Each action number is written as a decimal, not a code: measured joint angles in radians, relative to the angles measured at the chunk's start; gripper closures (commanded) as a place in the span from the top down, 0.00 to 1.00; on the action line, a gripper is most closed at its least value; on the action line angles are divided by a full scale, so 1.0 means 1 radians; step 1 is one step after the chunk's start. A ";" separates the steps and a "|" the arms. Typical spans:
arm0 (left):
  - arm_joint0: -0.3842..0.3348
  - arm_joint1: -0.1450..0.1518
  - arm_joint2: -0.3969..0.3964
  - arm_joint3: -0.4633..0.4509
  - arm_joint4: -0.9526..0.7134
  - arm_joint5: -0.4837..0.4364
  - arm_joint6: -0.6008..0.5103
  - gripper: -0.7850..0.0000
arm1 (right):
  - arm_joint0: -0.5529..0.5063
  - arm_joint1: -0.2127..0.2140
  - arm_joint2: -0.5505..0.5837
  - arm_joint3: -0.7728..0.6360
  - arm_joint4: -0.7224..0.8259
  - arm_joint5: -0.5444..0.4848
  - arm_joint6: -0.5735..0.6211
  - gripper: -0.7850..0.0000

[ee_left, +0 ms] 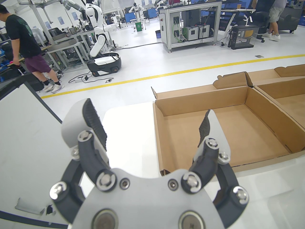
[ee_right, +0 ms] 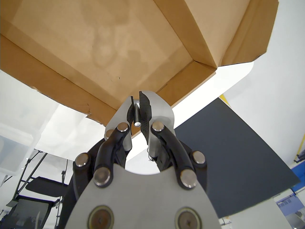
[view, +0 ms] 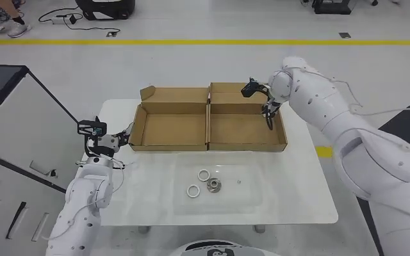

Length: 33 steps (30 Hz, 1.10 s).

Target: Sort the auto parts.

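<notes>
The right gripper [ee_right: 137, 101] pinched a threaded metal bolt [ee_right: 136, 116] over a cardboard box [ee_right: 95, 36]; the left gripper [ee_left: 148, 107] had its fingers [ee_left: 95, 120] wide.

A pale glossy floor [view: 192, 64] carries a yellow line [view: 192, 42], with an equipment rack [ee_left: 190, 24] and office chairs [ee_left: 264, 3] beyond.

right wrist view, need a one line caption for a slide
Right hand shut on a threaded bolt, held over an open cardboard box.
</notes>
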 measured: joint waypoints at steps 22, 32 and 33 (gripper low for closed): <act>0.000 0.000 0.000 0.000 0.000 0.000 0.000 1.00 | -0.086 -0.089 -0.012 0.164 -0.102 -0.004 -0.283 0.00; 0.000 0.000 0.000 0.000 0.000 0.000 0.000 1.00 | -0.109 -0.122 -0.003 0.189 -0.109 -0.009 -0.290 0.00; 0.000 0.000 0.000 0.000 0.000 0.000 0.000 1.00 | -0.109 -0.124 -0.002 0.192 -0.109 -0.010 -0.291 0.00</act>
